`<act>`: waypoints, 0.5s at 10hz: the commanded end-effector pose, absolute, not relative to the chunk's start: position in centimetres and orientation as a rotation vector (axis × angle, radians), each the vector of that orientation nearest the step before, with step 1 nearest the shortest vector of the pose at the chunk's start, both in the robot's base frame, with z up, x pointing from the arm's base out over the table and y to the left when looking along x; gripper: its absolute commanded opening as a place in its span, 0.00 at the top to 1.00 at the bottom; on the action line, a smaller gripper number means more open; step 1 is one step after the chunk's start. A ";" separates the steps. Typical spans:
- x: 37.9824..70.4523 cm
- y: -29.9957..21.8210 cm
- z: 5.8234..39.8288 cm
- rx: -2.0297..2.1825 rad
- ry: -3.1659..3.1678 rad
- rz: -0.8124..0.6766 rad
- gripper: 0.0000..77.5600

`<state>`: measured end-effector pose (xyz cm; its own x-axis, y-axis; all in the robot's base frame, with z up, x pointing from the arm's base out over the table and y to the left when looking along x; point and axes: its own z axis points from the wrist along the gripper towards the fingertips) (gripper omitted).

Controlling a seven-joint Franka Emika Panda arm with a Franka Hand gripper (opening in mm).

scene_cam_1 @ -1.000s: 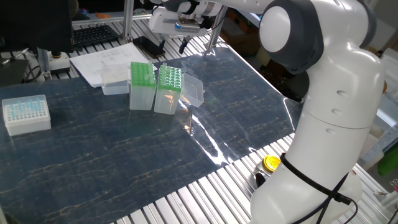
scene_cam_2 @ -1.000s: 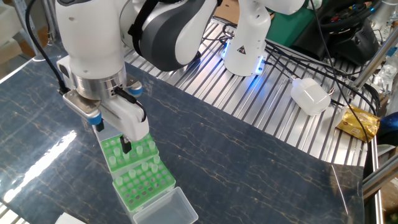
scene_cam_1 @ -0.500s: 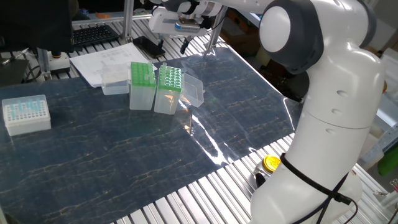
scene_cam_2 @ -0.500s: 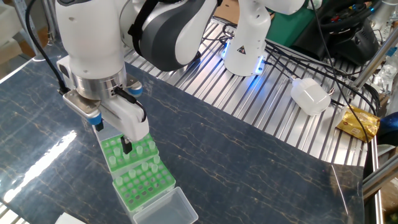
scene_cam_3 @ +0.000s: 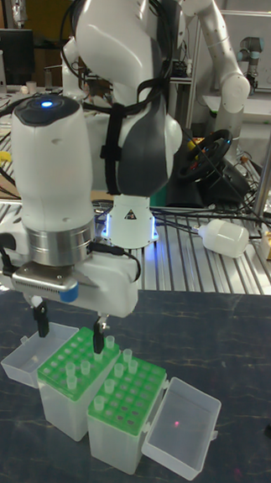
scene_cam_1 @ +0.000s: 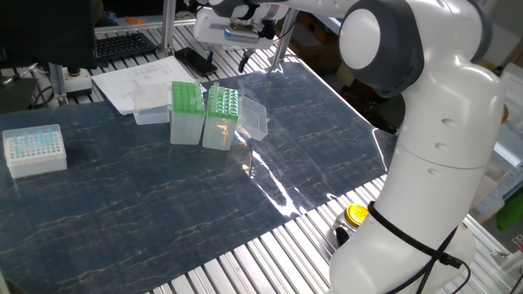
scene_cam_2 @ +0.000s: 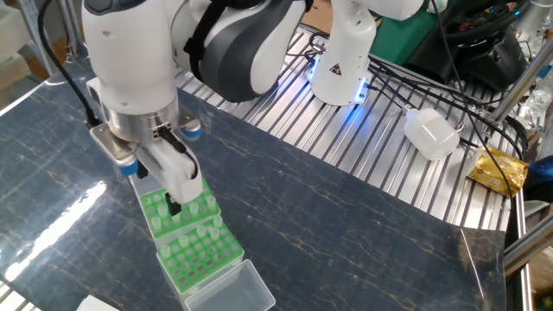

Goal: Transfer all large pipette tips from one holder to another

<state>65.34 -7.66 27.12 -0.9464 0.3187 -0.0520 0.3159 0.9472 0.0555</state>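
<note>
gripper (scene_cam_2: 172,204) still above the green racks (scene_cam_2: 186,233), wrist turned slightly

My own wrist hid the back end of the far green rack (scene_cam_2: 154,210) in the other fixed view. My gripper (scene_cam_3: 70,324) stood spread, but whether a finger (scene_cam_3: 100,335) touched the large pipette tips (scene_cam_3: 70,374) was too small to tell.

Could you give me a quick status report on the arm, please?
Gripper open, jaws empty above green rack. Clear tapered pipette tips standing in both racks. Nothing blocking.
</note>
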 end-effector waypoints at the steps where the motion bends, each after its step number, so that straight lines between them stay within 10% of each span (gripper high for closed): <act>1: 65.1 -7.2 27.2 0.839 3.002 0.029 0.00; 5: 64.5 -5.5 27.1 1.044 2.949 0.029 0.00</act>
<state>65.09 -7.06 27.08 -0.8713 0.4901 -0.0263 0.4892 0.8715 0.0355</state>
